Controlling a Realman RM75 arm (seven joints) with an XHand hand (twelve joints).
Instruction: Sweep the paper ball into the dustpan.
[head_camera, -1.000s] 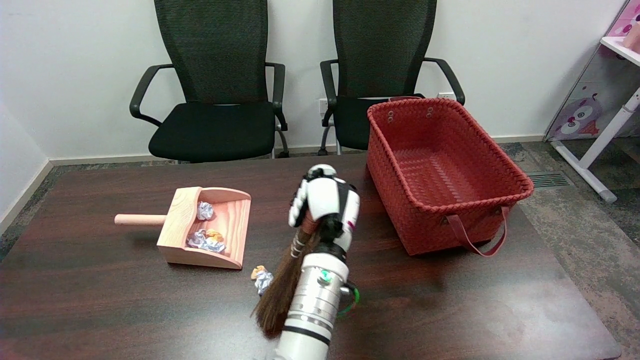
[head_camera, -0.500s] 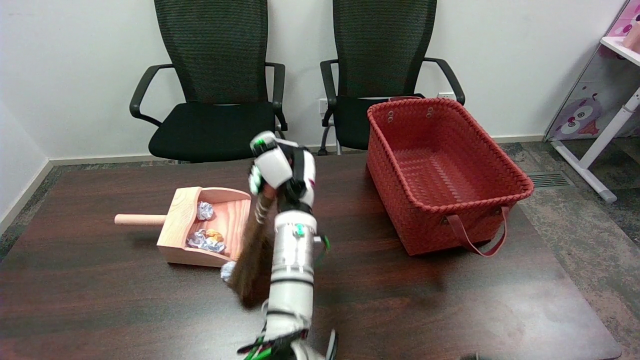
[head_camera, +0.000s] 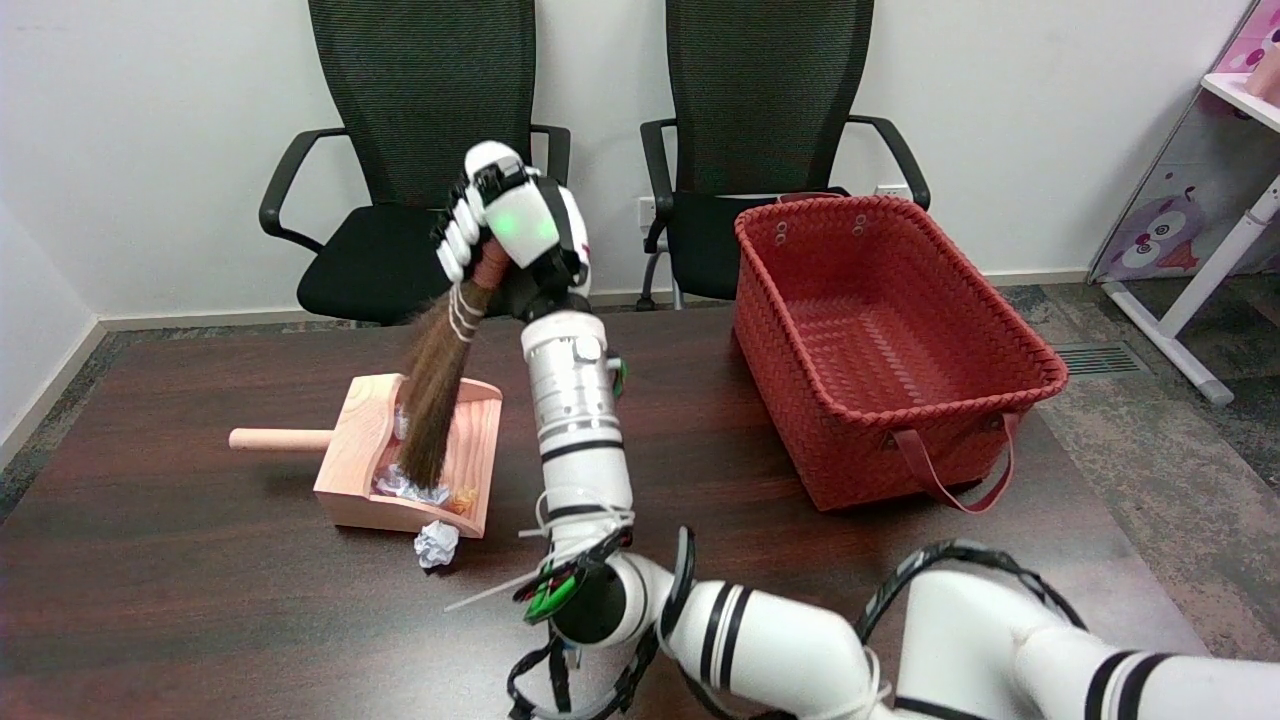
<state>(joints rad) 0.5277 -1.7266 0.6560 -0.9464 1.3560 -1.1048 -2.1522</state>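
Dark brown wooden table (head_camera: 200, 600) carries all task items. Light wooden dustpan with a round peg handle (head_camera: 365, 440) sits toward the table's left side, handle pointing at the left edge, open mouth facing the near-right. Several crumpled paper scraps (head_camera: 400, 483) lie inside it, partly hidden by the bristles.

White crumpled paper ball (head_camera: 436, 543) rests on the table just outside the dustpan's near corner, close to or touching its lip; not inside the pan.

Right hand (head_camera: 510, 225), black and white, is raised above the table's far edge, fingers clenched around the reddish handle end of a small brown bristle hand broom (head_camera: 435, 400). The broom hangs down and leftward from the grasp; its bristle tips reach into the dustpan, above the scraps. Contact between tips and pan floor cannot be told. The bristles are apart from the paper ball.

The white right forearm runs from the near edge up to the hand.

Red woven plastic basket with a strap handle (head_camera: 1000, 400) stands at the table's far right corner. Two black mesh office chairs (head_camera: 430, 150) stand beyond the far edge.
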